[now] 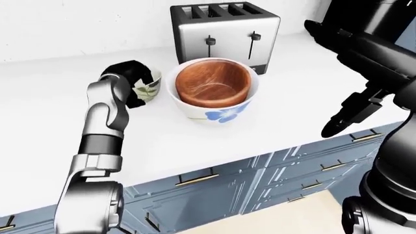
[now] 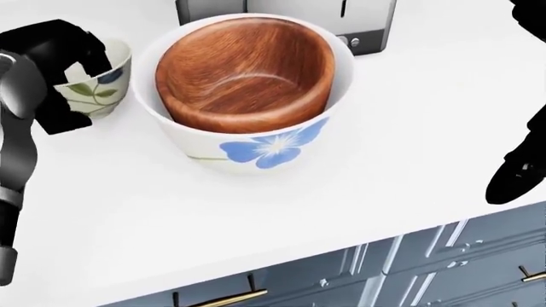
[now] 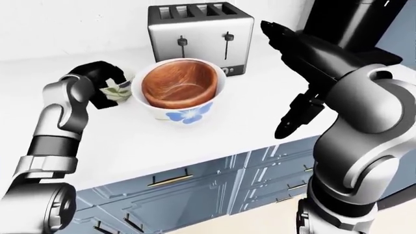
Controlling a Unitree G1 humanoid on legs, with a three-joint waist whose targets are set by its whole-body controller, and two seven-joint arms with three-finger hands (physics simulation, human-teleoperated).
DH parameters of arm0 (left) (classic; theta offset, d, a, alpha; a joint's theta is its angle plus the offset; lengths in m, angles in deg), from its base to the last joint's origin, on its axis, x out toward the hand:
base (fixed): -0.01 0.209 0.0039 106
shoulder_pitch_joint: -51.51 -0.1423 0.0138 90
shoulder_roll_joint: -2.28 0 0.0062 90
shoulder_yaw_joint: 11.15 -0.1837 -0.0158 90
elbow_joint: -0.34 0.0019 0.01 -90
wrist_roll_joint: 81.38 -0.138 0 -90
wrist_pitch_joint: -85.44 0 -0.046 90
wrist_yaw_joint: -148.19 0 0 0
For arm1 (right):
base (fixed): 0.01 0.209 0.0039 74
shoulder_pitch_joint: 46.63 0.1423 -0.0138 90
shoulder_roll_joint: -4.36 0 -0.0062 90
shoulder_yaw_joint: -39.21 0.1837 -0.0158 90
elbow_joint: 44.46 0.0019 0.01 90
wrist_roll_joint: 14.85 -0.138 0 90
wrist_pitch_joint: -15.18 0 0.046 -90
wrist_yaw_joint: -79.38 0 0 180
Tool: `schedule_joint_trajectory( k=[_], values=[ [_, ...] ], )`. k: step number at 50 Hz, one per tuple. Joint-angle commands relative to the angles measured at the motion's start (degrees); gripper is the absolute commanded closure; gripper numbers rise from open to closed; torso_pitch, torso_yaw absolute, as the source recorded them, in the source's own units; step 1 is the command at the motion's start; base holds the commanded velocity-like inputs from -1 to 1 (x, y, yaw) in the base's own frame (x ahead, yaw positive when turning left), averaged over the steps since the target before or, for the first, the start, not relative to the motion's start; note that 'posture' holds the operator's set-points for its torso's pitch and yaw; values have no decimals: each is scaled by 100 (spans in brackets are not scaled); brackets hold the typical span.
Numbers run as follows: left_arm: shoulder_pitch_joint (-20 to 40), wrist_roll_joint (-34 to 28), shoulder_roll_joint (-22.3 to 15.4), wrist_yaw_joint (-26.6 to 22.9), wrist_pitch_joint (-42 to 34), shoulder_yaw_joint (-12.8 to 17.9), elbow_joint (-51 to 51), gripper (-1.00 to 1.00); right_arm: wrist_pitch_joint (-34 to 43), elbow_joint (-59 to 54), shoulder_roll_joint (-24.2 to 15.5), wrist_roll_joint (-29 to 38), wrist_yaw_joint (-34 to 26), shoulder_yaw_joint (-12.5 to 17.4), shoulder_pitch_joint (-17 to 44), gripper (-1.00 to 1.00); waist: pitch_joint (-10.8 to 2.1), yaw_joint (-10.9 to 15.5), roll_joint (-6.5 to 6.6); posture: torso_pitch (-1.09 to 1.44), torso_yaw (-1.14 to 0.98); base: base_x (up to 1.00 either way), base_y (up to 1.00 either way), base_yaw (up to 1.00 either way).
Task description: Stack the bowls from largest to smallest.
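A large white bowl with a blue flower [image 2: 264,146] stands on the white counter [image 2: 427,115]. A brown wooden bowl [image 2: 243,70] sits nested inside it, slightly tilted. A small white bowl with a leaf pattern [image 2: 100,89] stands on the counter just left of the large bowl. My left hand [image 2: 59,70] is at this small bowl, its black fingers closed over the left rim and wall. My right hand [image 1: 354,114] hangs to the right, over the counter near its front edge, fingers straight and empty.
A silver four-slot toaster [image 1: 224,29] stands against the wall right above the large bowl. Blue-grey drawers with brass handles [image 1: 260,180] run below the counter edge. My right forearm [image 1: 364,44] reaches over the counter's right end.
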Motion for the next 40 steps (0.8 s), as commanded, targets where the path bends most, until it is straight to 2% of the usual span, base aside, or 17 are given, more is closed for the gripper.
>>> schedule_joint_trajectory(
  k=[1,4,11,15,18,22,30,36,40],
  values=[
    [149,82,-100,-368,-53,74,-288,70,-1,112,-97,8,70,98,155,-100,-133,16,-14,0,0,0,0,0],
    [222,157,-197,-640,-50,137,-648,100,49,146,-172,-29,18,137,184,-100,-119,12,-17,0,0,0,0,0],
    [298,272,-383,-1205,-41,242,-1402,100,109,175,-324,-139,13,209,182,-100,-83,20,-37,0,0,0,0,0],
    [544,346,-486,-1575,-93,312,-1881,100,137,182,-377,-172,16,222,185,-100,-55,24,-63,0,0,0,0,0],
    [747,413,-547,-1653,-92,354,-2088,100,158,199,-437,-204,-4,250,188,-100,-29,32,-76,0,0,0,0,0],
    [1008,549,-587,-2103,-262,383,-2575,100,228,242,-509,-209,-81,261,236,-100,4,44,-80,0,0,0,0,0],
    [1274,746,-417,-2897,-629,278,-3491,100,284,268,-602,-267,-111,310,238,-100,56,69,-89,0,0,0,0,0],
    [1512,656,-133,-3188,-816,155,-3922,100,310,307,-659,-360,-62,364,168,-100,93,85,-130,0,0,0,0,0],
    [1437,524,173,-3339,-883,7,-4315,100,350,330,-680,-376,-47,358,145,-100,111,95,-154,0,0,0,0,0]
  ],
)
